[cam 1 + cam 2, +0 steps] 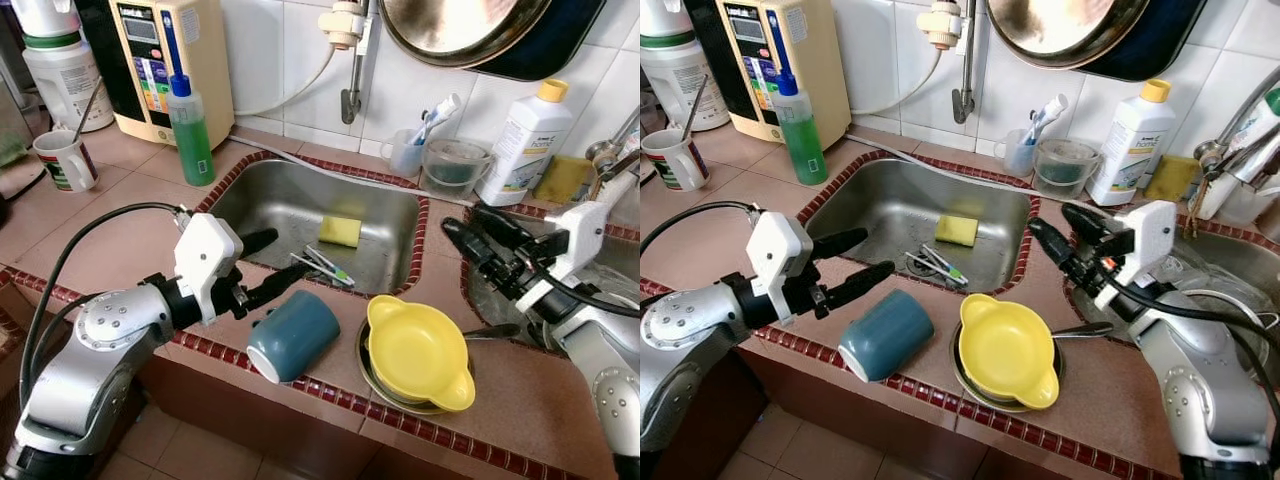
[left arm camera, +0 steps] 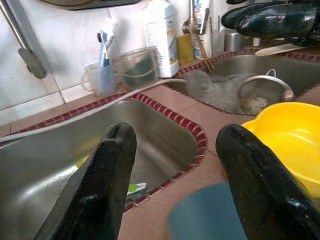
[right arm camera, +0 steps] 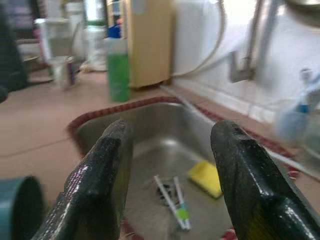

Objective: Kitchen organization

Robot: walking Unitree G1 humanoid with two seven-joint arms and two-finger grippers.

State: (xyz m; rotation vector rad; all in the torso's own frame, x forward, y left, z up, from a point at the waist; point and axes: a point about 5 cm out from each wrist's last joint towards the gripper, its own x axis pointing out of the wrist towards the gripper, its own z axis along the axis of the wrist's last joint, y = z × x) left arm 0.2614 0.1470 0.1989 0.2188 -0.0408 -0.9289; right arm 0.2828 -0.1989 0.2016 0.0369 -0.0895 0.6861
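Left gripper (image 1: 268, 265) jaws apart, just left of blue cup (image 1: 292, 335) lying on side on counter edge. Right gripper (image 1: 1060, 232) jaws apart, above sink (image 1: 385, 262) rim. Yellow bowl (image 1: 418, 353) right of cup. Sponge (image 1: 340, 231), utensils (image 1: 322, 266) in sink.

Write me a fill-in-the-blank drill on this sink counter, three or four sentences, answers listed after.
1. The teal mug near the left gripper lies on its ____.
2. The yellow bowl sits in a metal dish on the counter in ____ of the sink.
3. The sponge lying in the sink is ____ in colour.
4. The right gripper has its fingers ____ and holds nothing.

Missing words: side; front; yellow; open
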